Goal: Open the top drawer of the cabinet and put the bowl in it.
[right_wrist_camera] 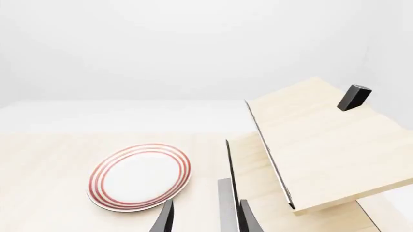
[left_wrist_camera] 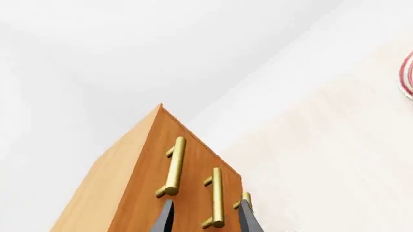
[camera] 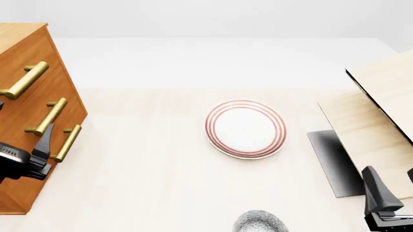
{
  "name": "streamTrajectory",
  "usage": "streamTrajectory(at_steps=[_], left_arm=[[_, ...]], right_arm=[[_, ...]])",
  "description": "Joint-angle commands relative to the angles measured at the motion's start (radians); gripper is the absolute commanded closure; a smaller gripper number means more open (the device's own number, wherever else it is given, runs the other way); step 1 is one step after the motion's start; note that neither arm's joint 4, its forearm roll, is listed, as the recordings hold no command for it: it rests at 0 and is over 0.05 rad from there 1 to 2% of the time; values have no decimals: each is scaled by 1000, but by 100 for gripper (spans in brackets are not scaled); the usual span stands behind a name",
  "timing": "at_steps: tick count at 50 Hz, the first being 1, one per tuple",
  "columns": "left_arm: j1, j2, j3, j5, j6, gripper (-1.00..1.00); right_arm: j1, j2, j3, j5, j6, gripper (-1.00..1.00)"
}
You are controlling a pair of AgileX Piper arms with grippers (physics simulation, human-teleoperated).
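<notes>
Right gripper (right_wrist_camera: pixel 205 216): two dark fingers (right_wrist_camera: pixel 166 217) visible at frame edge, gap between them, nothing held. Beyond fingers, pale counter (right_wrist_camera: pixel 45 169). White plate (right_wrist_camera: pixel 140 176) with red rings lies flat on counter, empty. Beside plate, pale wooden structure (right_wrist_camera: pixel 322 145): slanted board over lower board, dark edges. Small black block (right_wrist_camera: pixel 353 97) on slanted board's far end. Plain white background.

Left claw (camera: pixel 45 145) and right claw (right_wrist_camera: pixel 205 220) parted
</notes>
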Motion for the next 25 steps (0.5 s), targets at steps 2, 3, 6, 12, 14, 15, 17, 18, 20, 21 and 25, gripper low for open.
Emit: streamTrajectory(at_steps=[2,3,6,12,14,15,17,18,20,21,25], left_arm=[[11,116,-25,-95,203,-100],[11,121,-23,-106,219,-100],[6,142,-28,-132,265,-100],[9,178,-28,-174,325,-100],[13,185,-23,-192,357,-100],[14,198,-18,-209,375,-100],[19,215,-9,-247,409,-100],[21,221,-3,-262,421,-100],[23,233,-4,-269,428,-100],[21,238,-3,-280,435,-100],[27,293,30,-375,512,-100]], right_arm=[[0,-1,1,0,0,-100],[0,-1,1,0,0,-100],[0,-1,1,0,0,-100],[0,-1,1,0,0,-100],[0,-1,1,0,0,-100],[0,-1,1,0,0,-100],[0,-1,1,0,0,-100],[0,-1,1,0,0,-100],[0,-1,1,0,0,-100],[0,-1,1,0,0,-100],[0,-1,1,0,0,-100]])
